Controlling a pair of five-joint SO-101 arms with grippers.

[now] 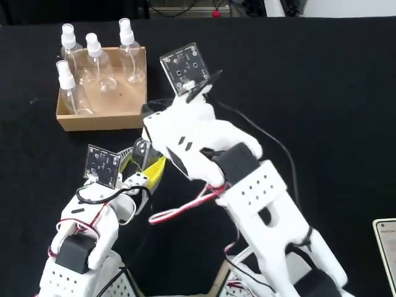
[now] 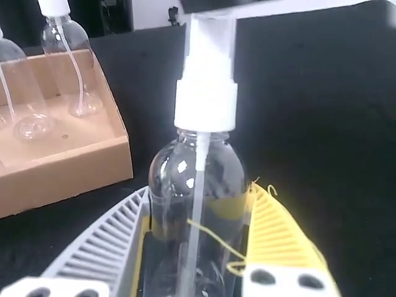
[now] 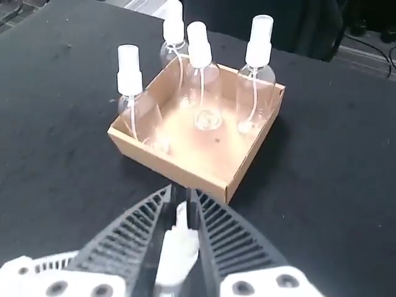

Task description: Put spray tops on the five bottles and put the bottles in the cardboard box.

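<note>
Standing upright in the cardboard box [image 1: 99, 119] [image 3: 185, 173] were four clear bottles, each with a white spray top fitted. Seen from the high view, three stood along the far wall: the first bottle [image 1: 69, 52], the second bottle [image 1: 98, 62] and the third bottle [image 1: 131, 59]. The fourth bottle [image 1: 69, 93] stood alone against the left wall, nearer the front. A thin dip tube could be seen running down inside each one. The box sat on the black table [image 1: 322, 74], toward its far left.

The fifth bottle [image 2: 198, 179] was outside the box, just beside its near right corner. It was upright and clamped around its body by the left gripper [image 2: 201, 192], with the grey finger on one side and the yellow finger on the other. A white spray top [image 2: 206, 102] [image 3: 176, 247] sat on its neck, and its dip tube [image 2: 195, 204] hung down inside the clear body. How far the collar was seated could not be told, nor whether the base touched the table.

The right gripper [image 3: 179, 193] was above the fifth bottle, its dark ribbed fingers closed on nothing over that spray top.
</note>
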